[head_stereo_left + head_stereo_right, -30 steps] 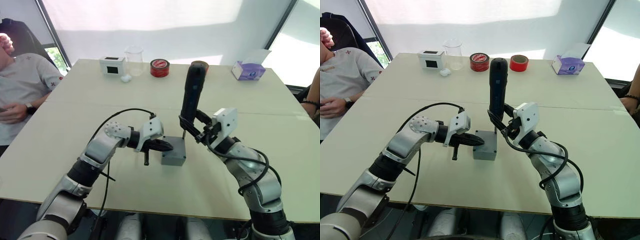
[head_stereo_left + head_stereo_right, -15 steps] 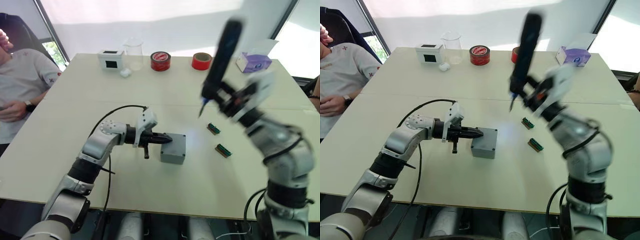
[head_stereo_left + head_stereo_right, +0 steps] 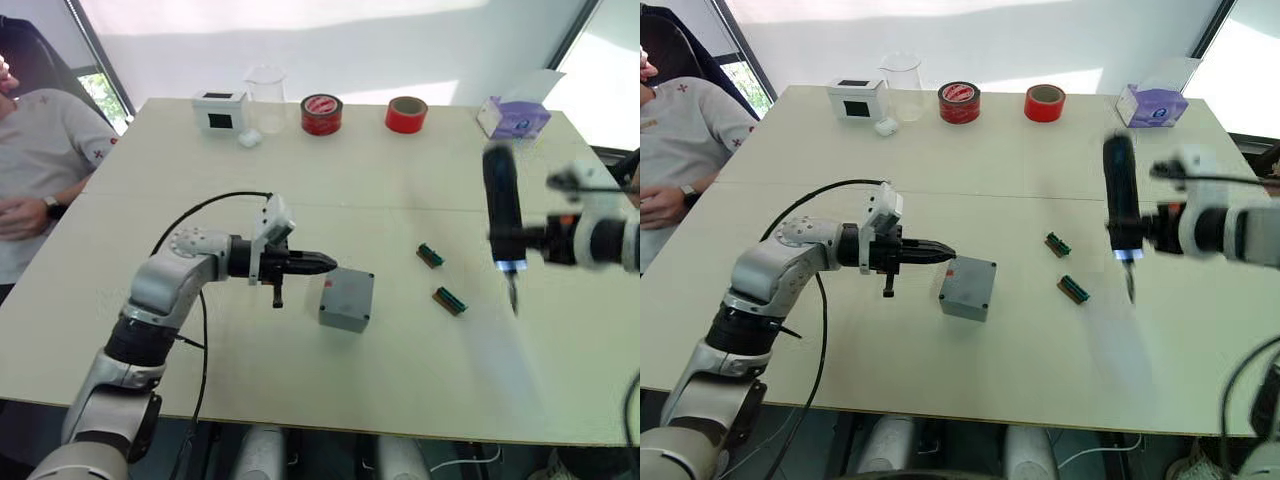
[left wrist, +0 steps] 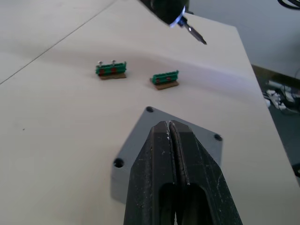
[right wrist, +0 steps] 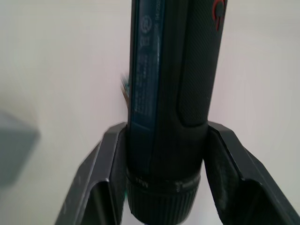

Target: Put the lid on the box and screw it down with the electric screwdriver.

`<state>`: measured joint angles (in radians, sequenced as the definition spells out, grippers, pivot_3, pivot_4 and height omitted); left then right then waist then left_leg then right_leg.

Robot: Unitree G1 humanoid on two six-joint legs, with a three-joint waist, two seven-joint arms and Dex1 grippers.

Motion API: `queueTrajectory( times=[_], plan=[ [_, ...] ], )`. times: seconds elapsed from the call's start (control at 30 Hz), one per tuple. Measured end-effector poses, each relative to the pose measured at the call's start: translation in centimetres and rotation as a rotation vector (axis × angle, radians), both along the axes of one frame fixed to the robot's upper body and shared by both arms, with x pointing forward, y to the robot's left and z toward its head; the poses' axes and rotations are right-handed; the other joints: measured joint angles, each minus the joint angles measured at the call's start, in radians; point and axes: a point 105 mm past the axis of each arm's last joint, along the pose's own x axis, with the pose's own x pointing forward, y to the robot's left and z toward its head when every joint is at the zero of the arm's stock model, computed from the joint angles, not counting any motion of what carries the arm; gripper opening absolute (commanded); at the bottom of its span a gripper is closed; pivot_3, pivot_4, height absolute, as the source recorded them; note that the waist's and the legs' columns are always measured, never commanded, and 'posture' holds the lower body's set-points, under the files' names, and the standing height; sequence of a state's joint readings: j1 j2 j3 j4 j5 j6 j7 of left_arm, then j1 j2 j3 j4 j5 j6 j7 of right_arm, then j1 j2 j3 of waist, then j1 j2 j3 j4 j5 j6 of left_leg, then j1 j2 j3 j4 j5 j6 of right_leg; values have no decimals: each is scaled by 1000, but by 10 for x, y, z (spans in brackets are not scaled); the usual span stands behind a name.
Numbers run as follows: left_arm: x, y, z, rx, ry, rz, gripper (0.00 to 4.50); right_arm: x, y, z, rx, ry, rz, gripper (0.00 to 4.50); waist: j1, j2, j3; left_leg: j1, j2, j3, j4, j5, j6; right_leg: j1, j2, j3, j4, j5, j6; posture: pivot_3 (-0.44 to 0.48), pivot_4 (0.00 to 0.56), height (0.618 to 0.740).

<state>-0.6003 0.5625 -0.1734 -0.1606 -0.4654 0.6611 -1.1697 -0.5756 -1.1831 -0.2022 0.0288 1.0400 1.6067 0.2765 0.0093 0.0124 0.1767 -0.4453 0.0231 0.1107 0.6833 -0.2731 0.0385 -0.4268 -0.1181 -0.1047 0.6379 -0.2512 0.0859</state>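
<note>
The small grey square plastic box [image 3: 347,299] with its flat grey lid [image 4: 178,136] on top is lying near the middle of the pale table [image 3: 300,190]. The left gripper [image 3: 325,263], its fingers pressed together, is pointing at the box's left edge. Two small green circuit pieces [image 3: 440,278] are lying to the right. Beyond them, the right gripper [image 5: 164,154] is pinching the long black electric screwdriver [image 3: 502,215], holding it upright with the lit tip downward.

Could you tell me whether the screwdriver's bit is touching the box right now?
No, the screwdriver hangs well off to the right of the box.
</note>
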Motion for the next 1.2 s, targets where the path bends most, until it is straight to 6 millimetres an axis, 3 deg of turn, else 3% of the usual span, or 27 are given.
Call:
queueTrajectory(
  times=[0.1, 0.3, 0.43, 0.57, 0.63, 0.67, 0.8, 0.93, 1.07, 1.13, 1.2],
  plan=[
    [-6, 1, -4, 30, -16, -18, 0, -6, -18, -12, -57, 103, -55, 1764, -8, 1, 1, 0, 1, 1, 0, 0, 0, -1, 2, 0, 0, 0, 1, 0, 150, 715],
    [-6, -2, -12, 40, -37, 16, 0, 11, -25, -12, -10, 112, -63, 1764, -21, 1, 1, 1, 3, 0, 0, 1, -2, -1, 5, 0, 0, 1, 2, 0, 150, 715],
    [-6, 1, -25, 45, -5, 69, 0, 16, -31, -26, 3, 167, -87, 1764, -18, 0, 1, 0, 3, 0, 0, 5, -9, -1, 5, 0, 0, 1, 3, 0, 150, 715],
    [-7, 0, -22, 43, -24, 78, 0, 16, -29, -41, -7, 223, -59, 1764, -16, 0, 1, 0, 2, 1, 0, 5, -9, -1, 4, 0, 0, 1, 3, 0, 150, 715],
    [-6, 0, -23, 43, -24, 89, 0, 16, -31, -44, -20, 230, -51, 2765, -16, 0, 1, 0, 2, 1, 0, 5, -9, -1, 4, 0, 0, 1, 4, 0, 150, 715],
    [-5, 0, -24, 43, -24, 96, 0, 18, -32, -46, -40, 226, -40, 2876, -17, 0, 1, 0, 2, 1, 0, 5, -9, -1, 5, 0, 0, 1, 4, 0, 150, 715],
    [-3, 2, -24, 44, -26, 116, 0, 25, -38, -42, -106, 176, -4, 4316, -18, 0, 1, 1, 2, 1, 0, 6, -10, -1, 5, 0, 1, 1, 4, 0, 150, 715],
    [3, 7, -22, 43, -31, 150, 0, 28, -36, -41, -108, 159, 11, 4422, -18, 0, 1, 1, 2, 1, 1, 6, -10, -1, 5, 0, 2, 1, 4, 0, 150, 715],
    [14, 25, -17, 59, -35, 215, 0, 34, -41, -26, -122, 84, -23, 4422, -18, 0, 1, 1, 2, 1, 1, 6, -11, -1, 5, 0, 3, 1, 4, 0, 150, 715],
    [20, 35, -17, 62, -33, 254, 0, 41, -39, -5, -146, 0, -25, 4422, -20, 1, 1, 1, 2, 1, 1, 7, -11, -1, 5, 0, 4, 1, 4, 0, 150, 715],
    [26, 42, -17, 59, -23, 288, 0, 55, -26, 29, -174, -195, 40, 4422, -19, 1, 1, 1, 2, 2, 1, 7, -12, -2, 4, 0, 5, 1, 4, 0, 150, 715]
  ],
)
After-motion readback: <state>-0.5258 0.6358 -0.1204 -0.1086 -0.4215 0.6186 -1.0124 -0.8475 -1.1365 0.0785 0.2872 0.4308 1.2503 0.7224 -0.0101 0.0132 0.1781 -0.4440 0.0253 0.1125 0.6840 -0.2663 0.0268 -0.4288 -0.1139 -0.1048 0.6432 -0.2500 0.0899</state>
